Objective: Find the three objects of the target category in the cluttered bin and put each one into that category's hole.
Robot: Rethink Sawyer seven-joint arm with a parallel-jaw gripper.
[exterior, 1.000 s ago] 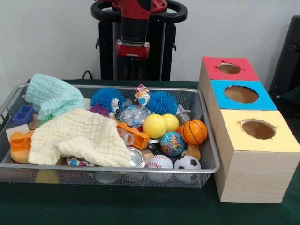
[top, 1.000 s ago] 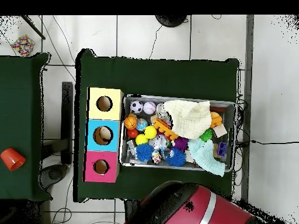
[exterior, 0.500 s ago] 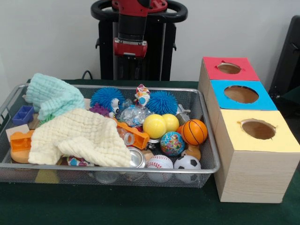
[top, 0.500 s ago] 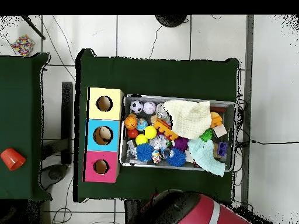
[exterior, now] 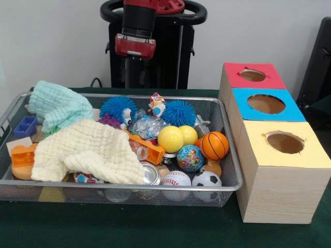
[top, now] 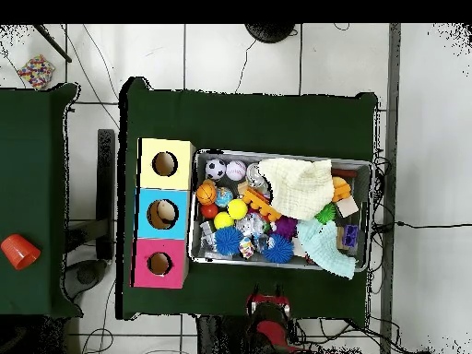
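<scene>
- Front view: dark green table against a pale wall; wire bin sits left of the three-hole box.
- Balls, among them a basketball and globe ball, crowd the bin's right end, beside the cream cloth.
- Gripper hangs raised behind the bin's far rim, holding nothing; its opening I cannot tell.

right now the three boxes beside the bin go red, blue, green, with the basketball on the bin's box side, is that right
Not quite. The third box is yellow, not green: the front view shows the tops as red, blue and yellow. The rest holds: the basketball lies at the end of the bin nearest the boxes.
</scene>
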